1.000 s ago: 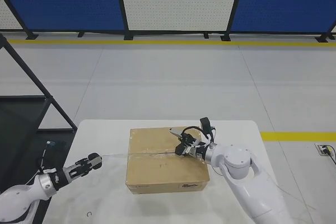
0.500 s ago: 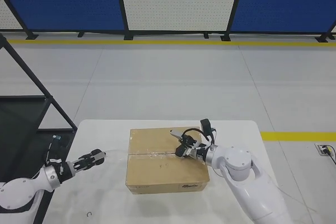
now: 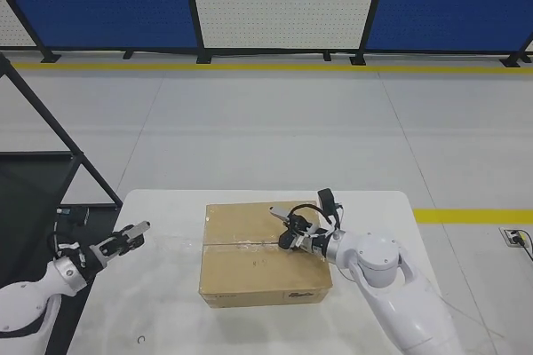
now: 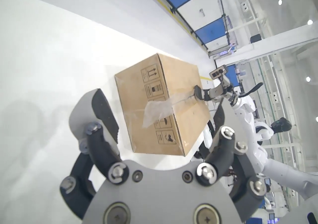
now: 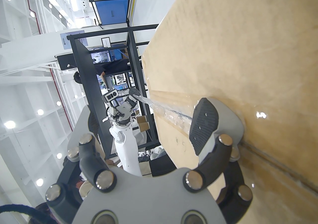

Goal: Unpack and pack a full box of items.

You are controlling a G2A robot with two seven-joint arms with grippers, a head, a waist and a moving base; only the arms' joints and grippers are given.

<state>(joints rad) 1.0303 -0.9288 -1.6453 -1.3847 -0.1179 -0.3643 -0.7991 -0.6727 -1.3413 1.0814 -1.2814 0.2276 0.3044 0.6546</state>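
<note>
Two grippers, top view: the left gripper (image 3: 135, 231) hangs over the left part of the table, well apart from the box. The right gripper (image 3: 284, 225) sits on the box's lid near its right edge.
Box, top view: the cardboard box (image 3: 249, 271) stands shut in the middle of the white table (image 3: 160, 306), with clear tape (image 3: 244, 243) running across its lid.
Own pincer, left wrist view: the left gripper (image 4: 159, 108) has its fingers spread wide, with nothing between them.
Box, left wrist view: the cardboard box (image 4: 169, 81) stands beyond it on the table (image 4: 49, 48). A loose end of clear tape (image 4: 155, 113) hangs from the top edge down the printed side.
Other arm, left wrist view: the right gripper (image 4: 203, 91) has one pad on the lid at the tape line.
Own pincer, right wrist view: the right gripper (image 5: 146, 110) is spread. One pad lies against the top of the cardboard box (image 5: 236, 48) beside the clear tape (image 5: 171, 112), and the other finger is off the box.
Far off, right wrist view: the left gripper (image 5: 129, 97) hangs past the box's edge.
</note>
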